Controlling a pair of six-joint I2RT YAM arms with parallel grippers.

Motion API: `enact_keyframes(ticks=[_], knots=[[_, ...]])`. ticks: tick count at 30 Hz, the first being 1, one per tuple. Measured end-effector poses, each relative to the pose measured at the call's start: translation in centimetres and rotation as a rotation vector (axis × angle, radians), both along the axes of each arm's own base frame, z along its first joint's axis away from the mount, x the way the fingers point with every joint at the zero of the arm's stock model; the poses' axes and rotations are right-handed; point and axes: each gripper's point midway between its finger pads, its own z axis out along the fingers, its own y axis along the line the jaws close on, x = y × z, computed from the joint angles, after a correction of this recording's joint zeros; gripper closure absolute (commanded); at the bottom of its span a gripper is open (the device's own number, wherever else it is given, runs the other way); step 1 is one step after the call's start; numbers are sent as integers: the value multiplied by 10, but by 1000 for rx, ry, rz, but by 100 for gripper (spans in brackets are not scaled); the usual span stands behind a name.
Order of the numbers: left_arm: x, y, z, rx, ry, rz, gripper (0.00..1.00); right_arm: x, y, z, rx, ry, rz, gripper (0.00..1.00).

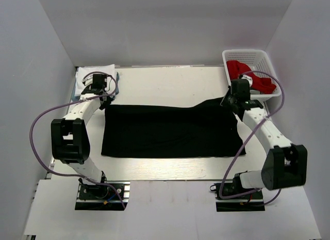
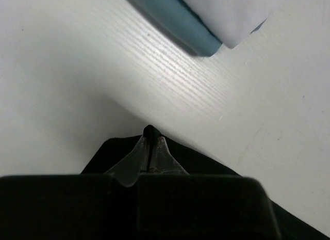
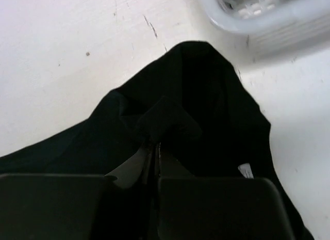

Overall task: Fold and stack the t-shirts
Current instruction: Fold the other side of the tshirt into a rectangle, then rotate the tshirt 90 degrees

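Observation:
A black t-shirt (image 1: pixel 170 131) lies spread across the middle of the table. My left gripper (image 1: pixel 105 99) is shut on its far left corner, and a tuft of black cloth (image 2: pixel 150 131) sticks out between the fingertips. My right gripper (image 1: pixel 230 104) is shut on the far right corner, where the bunched black cloth (image 3: pixel 170 121) rises above the table; a small white tag (image 3: pixel 246 171) shows there. Folded white and light blue t-shirts (image 1: pixel 93 77) sit stacked at the far left; their light blue edge (image 2: pixel 175 20) shows in the left wrist view.
A white mesh basket (image 1: pixel 252 57) stands at the far right corner with red cloth (image 1: pixel 247 75) inside; its rim (image 3: pixel 258 23) lies close beyond the right gripper. White walls enclose the table on three sides.

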Motion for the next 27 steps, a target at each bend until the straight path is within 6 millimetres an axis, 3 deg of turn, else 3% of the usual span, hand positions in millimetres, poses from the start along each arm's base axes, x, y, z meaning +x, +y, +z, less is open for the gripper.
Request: enact_keyframes(ticks=[8,9,10,12,13,14,15,16,17,19,22,25,27], knots=[[-26,-4,-18,-23,37,-13,99,-67,-6,-23,65,70,-44,100],[-28,-4,-19,-25,41,-12,92,-75,-6,-28,73,82,-50,96],[-31,-4,-20,-28,46,-7,86,-82,-6,-33,82,96,-55,85],[-38,-4,-22,-35,56,6,82,-97,-6,-46,98,126,-61,80],[-42,-3,-22,-36,64,21,57,-105,-6,-53,104,149,-62,72],[-48,-2,-23,-35,81,34,45,-112,-5,-61,111,173,-61,66],[-55,0,-25,-34,100,62,40,-122,-4,-71,116,205,-55,57],[-64,3,-27,-29,124,93,11,-133,-4,-81,120,245,-47,29],[-74,9,-28,-15,151,123,0,-145,-3,-90,122,293,-43,10],[-91,18,-29,8,194,194,0,-163,-7,-99,98,368,-43,10],[-109,26,-23,23,228,267,0,-171,-16,-96,52,393,-53,10],[-106,22,-6,-5,177,263,0,-158,-17,-75,41,333,-46,10],[-94,12,11,-53,88,212,0,-142,-15,-59,44,262,-29,10]])
